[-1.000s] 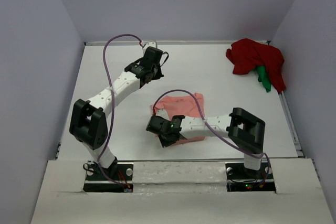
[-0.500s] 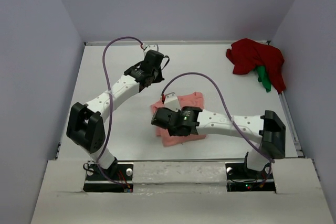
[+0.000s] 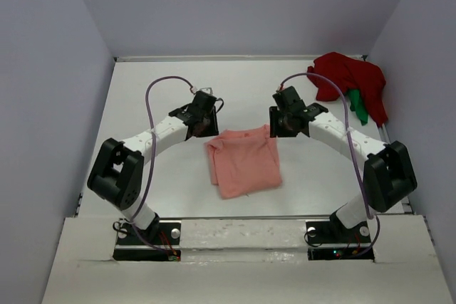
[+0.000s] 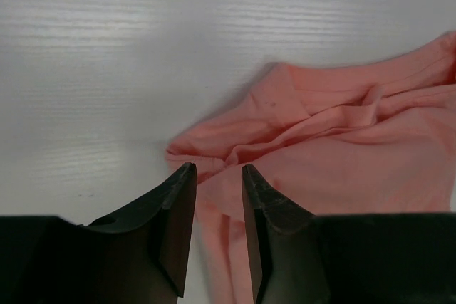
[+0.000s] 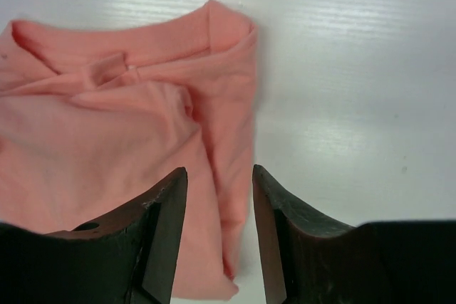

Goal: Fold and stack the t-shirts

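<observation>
a loosely folded salmon-pink cloth t-shirt (image 3: 244,161) lies flat in the middle of the white table (image 3: 142,97), between the two arms. the left gripper (image 4: 217,172) hovers at the shirt's far left corner, black jaws a little apart, holding nothing. the right gripper (image 5: 219,174) hangs over the far right corner, jaws parted wider, also empty. a crumpled dark red t-shirt (image 3: 347,80) sits in the table's far right corner, with a bright green t-shirt (image 3: 358,107) poking out from under it.

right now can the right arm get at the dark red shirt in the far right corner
Probably yes: the right tool is open and empty above the pink shirt, and nothing lies between it and the dark red shirt just beyond.
</observation>
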Controlling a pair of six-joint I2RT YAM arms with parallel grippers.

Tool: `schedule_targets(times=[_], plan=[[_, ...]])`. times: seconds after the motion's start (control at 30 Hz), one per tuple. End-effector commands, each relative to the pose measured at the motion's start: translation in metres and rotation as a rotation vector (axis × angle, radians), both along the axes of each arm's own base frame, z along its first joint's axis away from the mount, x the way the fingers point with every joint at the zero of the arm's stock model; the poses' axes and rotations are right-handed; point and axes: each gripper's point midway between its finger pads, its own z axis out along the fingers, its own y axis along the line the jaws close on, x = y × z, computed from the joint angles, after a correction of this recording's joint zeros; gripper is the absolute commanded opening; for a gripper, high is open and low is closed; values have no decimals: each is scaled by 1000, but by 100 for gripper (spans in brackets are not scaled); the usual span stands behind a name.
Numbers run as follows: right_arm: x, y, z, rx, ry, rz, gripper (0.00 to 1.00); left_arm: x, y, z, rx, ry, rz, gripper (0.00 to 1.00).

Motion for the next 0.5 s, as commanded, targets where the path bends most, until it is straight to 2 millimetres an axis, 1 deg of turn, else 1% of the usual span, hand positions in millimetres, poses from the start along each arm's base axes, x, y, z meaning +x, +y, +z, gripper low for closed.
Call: schedule_targets(times=[0.0, 0.03, 0.07, 0.1, 0.13, 0.2, 0.23, 0.27, 0.37, 0.47], plan=[[27, 24, -6, 142, -9, 169, 48, -2, 1, 13, -167, -4, -15, 42], [29, 23, -10, 138, 2, 178, 48, -1, 5, 11, -160, -3, -6, 42], [35, 27, -7, 142, -4, 193, 48, -3, 6, 10, -159, 6, -4, 41], [37, 28, -10, 141, 5, 191, 48, -5, 6, 9, -160, 7, -5, 40], [41, 27, -15, 143, 17, 182, 48, -5, 7, 8, -158, 10, -4, 39], [45, 35, -22, 162, 43, 194, 47, -7, 8, 9, -160, 9, 0, 36], [46, 37, -31, 159, 66, 193, 47, -7, 8, 9, -164, 9, 0, 36], [50, 41, -30, 170, 65, 197, 47, -8, 8, 9, -165, 10, -1, 34], [56, 44, -39, 167, 77, 189, 47, -10, 5, 6, -175, 20, -10, 34], [61, 42, -41, 165, 77, 179, 47, -11, 3, 3, -185, 29, -16, 31]])
